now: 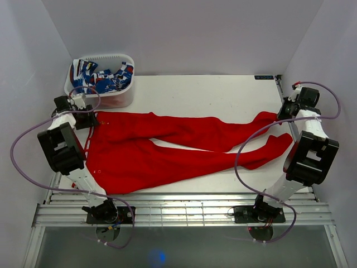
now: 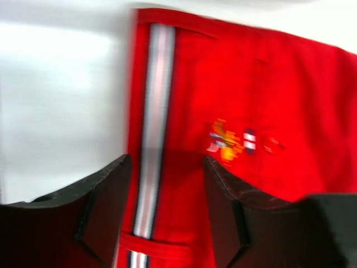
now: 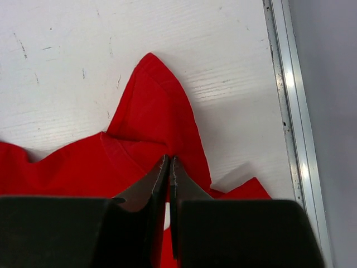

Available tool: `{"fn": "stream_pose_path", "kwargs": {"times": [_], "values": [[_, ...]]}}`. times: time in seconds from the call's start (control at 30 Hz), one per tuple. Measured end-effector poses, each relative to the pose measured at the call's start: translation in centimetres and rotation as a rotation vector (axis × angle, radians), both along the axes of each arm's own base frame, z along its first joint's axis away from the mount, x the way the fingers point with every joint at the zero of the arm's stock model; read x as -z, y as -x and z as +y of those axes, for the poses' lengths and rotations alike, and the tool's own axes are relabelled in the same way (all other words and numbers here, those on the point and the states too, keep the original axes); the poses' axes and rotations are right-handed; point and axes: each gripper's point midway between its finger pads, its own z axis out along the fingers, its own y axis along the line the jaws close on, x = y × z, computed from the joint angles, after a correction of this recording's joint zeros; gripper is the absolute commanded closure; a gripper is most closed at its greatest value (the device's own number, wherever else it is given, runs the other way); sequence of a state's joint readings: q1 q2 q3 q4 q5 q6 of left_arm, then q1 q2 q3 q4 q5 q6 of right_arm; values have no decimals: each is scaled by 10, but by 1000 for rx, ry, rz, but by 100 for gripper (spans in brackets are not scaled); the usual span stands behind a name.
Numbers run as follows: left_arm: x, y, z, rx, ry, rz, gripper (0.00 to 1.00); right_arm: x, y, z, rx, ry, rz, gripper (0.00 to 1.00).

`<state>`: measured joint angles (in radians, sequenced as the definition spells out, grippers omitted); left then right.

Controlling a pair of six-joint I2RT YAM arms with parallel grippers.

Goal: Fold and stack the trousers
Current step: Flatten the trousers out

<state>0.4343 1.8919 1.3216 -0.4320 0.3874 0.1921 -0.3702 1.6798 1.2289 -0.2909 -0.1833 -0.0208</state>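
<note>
Red trousers [image 1: 167, 148] spread flat across table [image 1: 195, 89], waist at 9 o'clock, leg ends at 3. Left gripper [image 2: 165, 162] open wide, astride white side stripe [image 2: 156, 84], holding nothing. Right gripper [image 3: 169, 162] fully closed over leg cuff [image 3: 153, 111]; grip on cloth not discernible. Embroidered badge [image 2: 228, 139] blurred, unreadable. Basket [image 1: 120, 97] of patterned cloth [image 1: 100, 75] at 10 o'clock

Bright even overhead light, soft shadows, left wrist view motion-blurred

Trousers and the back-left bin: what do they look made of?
Trousers: soft matte cloth, probably knit; they lie limp with gentle folds. Bin: likely semi-translucent white plastic, smooth; colour shows faintly through its wall.
</note>
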Motion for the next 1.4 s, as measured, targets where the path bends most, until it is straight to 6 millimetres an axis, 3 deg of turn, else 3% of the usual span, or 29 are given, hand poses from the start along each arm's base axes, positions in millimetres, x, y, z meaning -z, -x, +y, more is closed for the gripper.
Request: {"fn": "stream_pose_path", "kwargs": {"times": [0.03, 0.23, 0.47, 0.53, 0.57, 0.63, 0.73, 0.8, 1.07, 1.23, 1.37, 1.4], "values": [[4, -1, 5, -23, 8, -4, 25, 0, -2, 0, -12, 7, -1, 92], [4, -15, 22, -130, 32, -67, 23, 12, -3, 2, -70, 28, 38, 92], [21, -23, 7, -137, 151, -93, 30, 25, -6, 12, -149, 22, 85, 92], [26, -22, 1, -134, 184, -97, 37, 29, -6, 16, -173, 23, 96, 92], [26, -22, 0, -138, 196, -102, 48, 30, -6, 17, -182, 22, 103, 92], [27, -20, 3, -156, 216, -110, 60, 32, -5, 18, -198, 28, 113, 92], [30, -14, 8, -187, 257, -110, 91, 34, -6, 18, -211, 38, 120, 92], [31, -8, 17, -218, 273, -113, 100, 34, -7, 18, -220, 47, 122, 92], [19, 20, 88, -369, 217, -143, 100, 43, -13, 13, -239, 84, 147, 92], [7, 15, 99, -368, 201, -146, 100, 49, -24, 20, -270, 85, 151, 92], [-1, 2, 106, -358, 194, -158, 100, 41, -47, 25, -277, 124, 115, 92], [-3, -1, 108, -355, 192, -160, 100, 36, -53, 24, -270, 144, 105, 88]]}}
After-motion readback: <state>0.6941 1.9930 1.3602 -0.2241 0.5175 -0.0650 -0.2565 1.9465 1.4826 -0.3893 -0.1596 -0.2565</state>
